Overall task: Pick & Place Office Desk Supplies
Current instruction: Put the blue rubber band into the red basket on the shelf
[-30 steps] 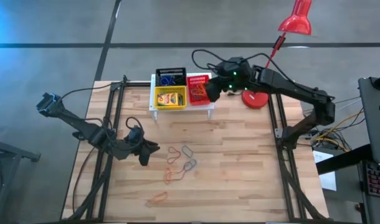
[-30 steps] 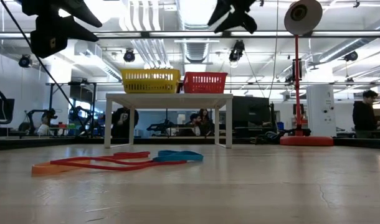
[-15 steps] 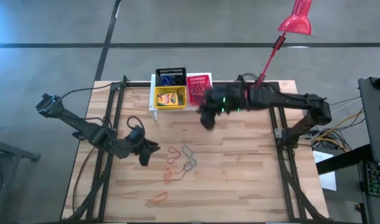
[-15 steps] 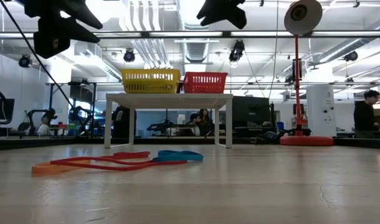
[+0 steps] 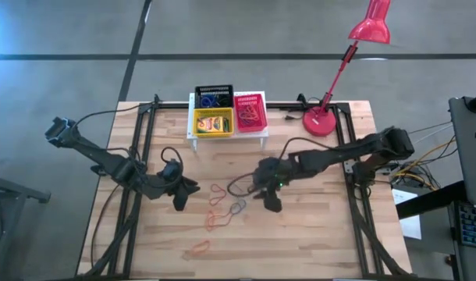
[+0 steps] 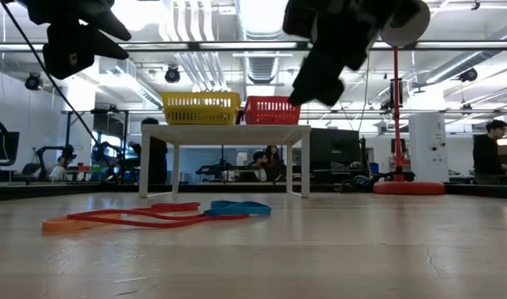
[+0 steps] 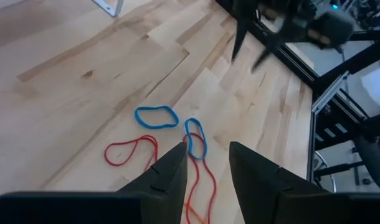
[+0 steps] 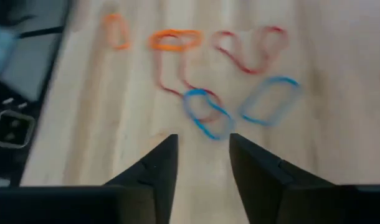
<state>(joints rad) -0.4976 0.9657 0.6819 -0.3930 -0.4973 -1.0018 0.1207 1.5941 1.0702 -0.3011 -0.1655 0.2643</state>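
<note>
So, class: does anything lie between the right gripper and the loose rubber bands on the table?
Nothing visible does. The right gripper, fingers apart, hangs beside the rubber bands, and its wrist view shows only bare table between its fingers and the bands. The left gripper waits on their other side.

Three mesh baskets are being kept side by side at the table's far edge: a black basket (image 5: 213,97) with blue loops inside, a yellow basket (image 5: 213,122) with a crayon box (image 5: 214,123) lying flat in it, and a red basket (image 5: 250,112). Thin rubber bands (image 5: 226,204) are being left scattered flat on the bare wood near the table's middle, blue and red loops touching or overlapping, with an orange loop (image 5: 197,249) lying apart nearer the front edge.
</note>
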